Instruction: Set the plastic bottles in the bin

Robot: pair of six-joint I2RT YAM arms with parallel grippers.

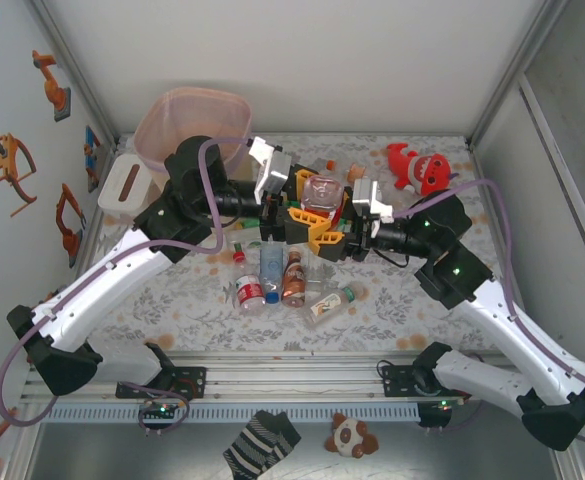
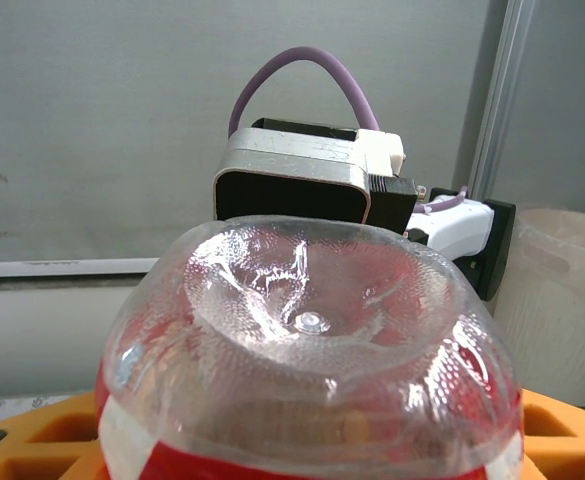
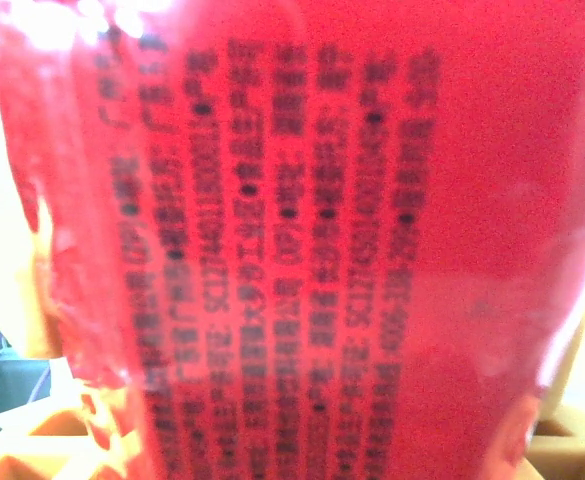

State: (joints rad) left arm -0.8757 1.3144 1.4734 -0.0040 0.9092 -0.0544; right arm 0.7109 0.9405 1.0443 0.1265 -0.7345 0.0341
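Bottle (image 1: 322, 189) in handover above mid-table; bin (image 1: 160, 125) stands far left.
Top: right gripper (image 1: 338, 228) pinches it, left gripper (image 1: 305, 203) flanks it, grip we cannot tell; next, we judge, left must clamp, right let go, then carry to the bin; left wrist: clear base (image 2: 307, 320) faces us, long axis running away, cap hidden; right wrist: red label (image 3: 302, 240) pressed between the jaws.
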